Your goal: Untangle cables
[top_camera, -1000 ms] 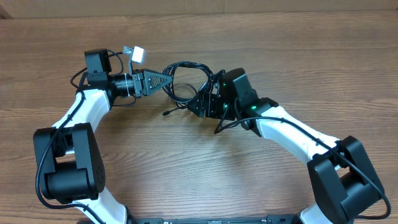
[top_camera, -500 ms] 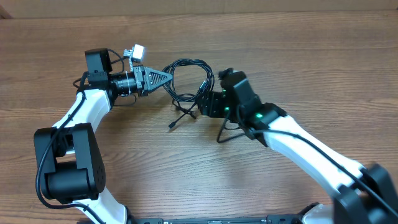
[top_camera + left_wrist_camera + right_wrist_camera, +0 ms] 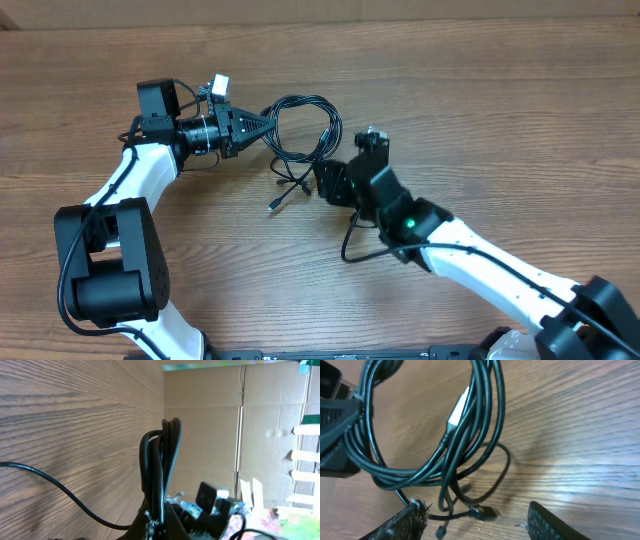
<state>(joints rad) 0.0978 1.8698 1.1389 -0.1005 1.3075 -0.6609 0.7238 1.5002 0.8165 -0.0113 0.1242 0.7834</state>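
**Left claw pins the coil while the right claw lines up on a loose end**

The left claw (image 3: 270, 128) is clamped tight on the looped bundle of thin black cables (image 3: 300, 99), holding the coil up off the brown wood-grain table (image 3: 480, 100) near its middle. The right claw (image 3: 475, 525) stands wide and empty, low over the trailing strands just beside the coil, with a small black plug end (image 3: 482, 510) lying between its fingers. I'd say the job is at an early pull-apart step. Next, the right claw probably needs to close on that one strand alone and draw it away from the loop.
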